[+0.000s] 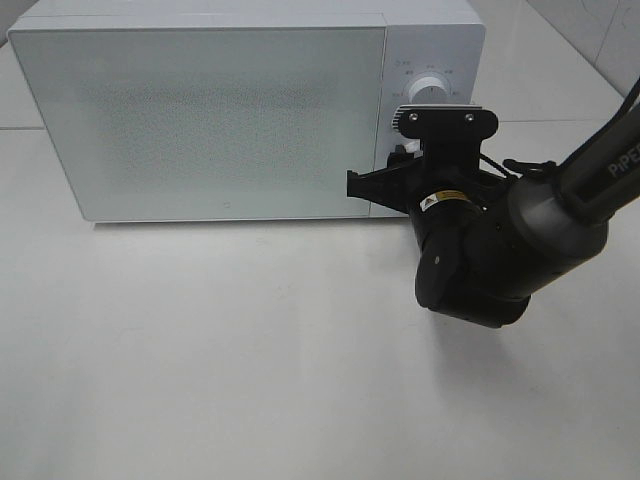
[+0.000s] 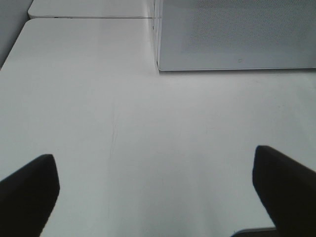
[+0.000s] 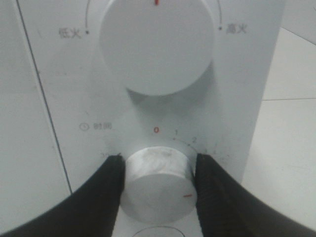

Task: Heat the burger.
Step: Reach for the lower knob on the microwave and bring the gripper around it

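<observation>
At microwave (image 1: 200, 110) front: right hand (image 3: 159, 162) clamps lower knob (image 3: 158, 185) (hidden overhead by arm (image 1: 560, 210)); left hand (image 2: 154, 158) spread.

microwave (image 1: 200, 110): smooth white, door finely dotted | knob (image 3: 158, 183): smooth matt plastic | fingers (image 3: 94, 202): black, ribbed | surface (image 1: 250, 350): smooth matt white

White matte tabletop (image 1: 220, 380) filling the high view, a touch brighter toward 8 o'clock under soft, even light. Thin seam (image 1: 560, 122) running crosswise at 2 o'clock, seen also at 10 o'clock, with a second white panel behind. Pale tiles (image 1: 605, 40) with dark grout lines in the far corner at 2 o'clock; wall or floor, cannot tell. In the left wrist view, a faint hairline scratch (image 2: 114, 131) on the surface and a grey strip (image 2: 9, 34) beyond its rounded edge.
</observation>
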Controlling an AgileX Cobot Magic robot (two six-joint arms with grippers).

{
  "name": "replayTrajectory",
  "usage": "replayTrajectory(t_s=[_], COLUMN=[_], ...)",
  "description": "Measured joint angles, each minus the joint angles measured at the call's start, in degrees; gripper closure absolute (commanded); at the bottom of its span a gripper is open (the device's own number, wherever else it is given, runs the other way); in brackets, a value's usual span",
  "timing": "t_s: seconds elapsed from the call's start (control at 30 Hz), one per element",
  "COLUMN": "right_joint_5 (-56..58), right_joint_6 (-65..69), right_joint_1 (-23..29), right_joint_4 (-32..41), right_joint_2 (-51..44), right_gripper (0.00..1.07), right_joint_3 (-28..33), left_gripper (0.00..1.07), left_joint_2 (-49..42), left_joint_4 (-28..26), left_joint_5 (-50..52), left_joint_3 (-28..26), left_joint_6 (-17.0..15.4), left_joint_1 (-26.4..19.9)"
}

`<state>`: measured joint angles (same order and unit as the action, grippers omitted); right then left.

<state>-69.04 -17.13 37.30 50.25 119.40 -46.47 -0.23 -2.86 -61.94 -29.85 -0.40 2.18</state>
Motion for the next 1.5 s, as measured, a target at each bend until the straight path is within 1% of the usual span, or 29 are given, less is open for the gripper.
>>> replayTrajectory(t_s=[0.57, 0.83, 1.0, 1.17, 1.2, 1.23, 1.27, 1.33, 1.37, 1.4, 1.43, 1.5], right_joint_5=[0.00, 0.00, 0.00, -0.17, -0.17, -0.17, -0.17, -0.17, -0.17, -0.29, -0.29, -0.34], right_joint_6=[0.40, 3.61, 9.63, 18.91, 18.91, 22.40, 22.40, 28.65, 28.65, 33.63, 33.63, 40.34], right_joint_1=[-0.11, -0.11, -0.11, -0.23, -0.23, -0.23, -0.23, -0.23, -0.23, -0.29, -0.29, -0.29], right_joint_4=[-0.29, -0.34, -0.34, -1.38, -1.38, -1.55, -1.55, -1.89, -1.89, -2.29, -2.29, -2.64], right_joint_2=[0.00, 0.00, 0.00, 0.00, 0.00, 0.00, 0.00, 0.11, 0.11, 0.17, 0.17, 0.23], right_gripper=[1.01, 1.04, 1.04, 1.04, 1.04, 1.04, 1.04, 1.04, 1.04, 1.04, 1.04, 1.04], right_joint_3=[0.00, 0.00, 0.00, 0.34, 0.34, 0.40, 0.40, 0.46, 0.46, 0.57, 0.57, 0.74], left_gripper=[0.07, 0.07, 0.07, 0.07, 0.07, 0.07, 0.07, 0.07, 0.07, 0.07, 0.07, 0.07], left_joint_2=[0.00, 0.00, 0.00, 0.00, 0.00, 0.00, 0.00, 0.00, 0.00, 0.00, 0.00, 0.00], left_joint_4=[0.00, 0.00, 0.00, 0.00, 0.00, 0.00, 0.00, 0.00, 0.00, 0.00, 0.00, 0.00], left_joint_5=[0.00, 0.00, 0.00, 0.00, 0.00, 0.00, 0.00, 0.00, 0.00, 0.00, 0.00, 0.00], left_joint_3=[0.00, 0.00, 0.00, 0.00, 0.00, 0.00, 0.00, 0.00, 0.00, 0.00, 0.00, 0.00], left_joint_6=[0.00, 0.00, 0.00, 0.00, 0.00, 0.00, 0.00, 0.00, 0.00, 0.00, 0.00, 0.00], left_joint_1=[0.00, 0.00, 0.00, 0.00, 0.00, 0.00, 0.00, 0.00, 0.00, 0.00, 0.00, 0.00])
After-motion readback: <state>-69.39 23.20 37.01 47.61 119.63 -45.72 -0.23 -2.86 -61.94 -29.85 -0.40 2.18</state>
